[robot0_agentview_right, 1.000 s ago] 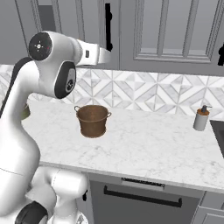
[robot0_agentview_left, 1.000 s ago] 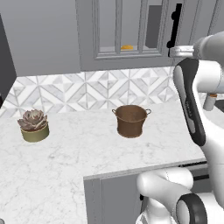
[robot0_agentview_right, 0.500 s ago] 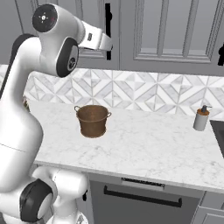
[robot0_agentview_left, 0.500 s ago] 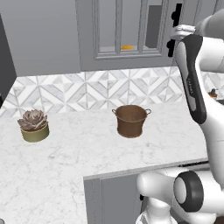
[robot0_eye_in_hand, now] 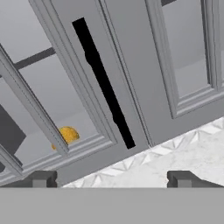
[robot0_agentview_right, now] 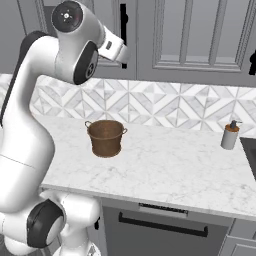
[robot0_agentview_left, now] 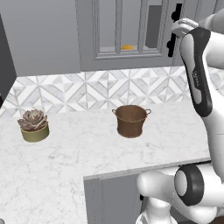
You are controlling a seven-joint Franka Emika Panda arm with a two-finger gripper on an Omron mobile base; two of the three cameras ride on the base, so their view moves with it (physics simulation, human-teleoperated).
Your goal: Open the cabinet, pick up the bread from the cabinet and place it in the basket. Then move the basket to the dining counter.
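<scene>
The grey cabinet (robot0_agentview_left: 127, 30) hangs above the worktop with its glass-paned door shut. The bread (robot0_eye_in_hand: 66, 135), a small golden bun, lies behind the glass on the bottom shelf and is also visible as the bread (robot0_agentview_left: 127, 47) in the left base view. The long black handle (robot0_eye_in_hand: 103, 81) runs down the door's edge. My gripper (robot0_eye_in_hand: 111, 180) is open and raised in front of the handle, a short way off, holding nothing. The brown basket (robot0_agentview_left: 131, 121) stands empty on the marble worktop below; in the right base view the basket (robot0_agentview_right: 106, 137) is left of centre.
An olive pot with a succulent (robot0_agentview_left: 33, 126) stands at the left of the worktop. A soap dispenser (robot0_agentview_right: 230, 136) stands at the right. Triangle-patterned wall tiles (robot0_agentview_right: 165, 107) back the worktop. A second glass cabinet door (robot0_agentview_right: 200, 32) lies to the right.
My arm has lifted the hand slightly higher along the cabinet handle. Basket, bread and door have not moved.
</scene>
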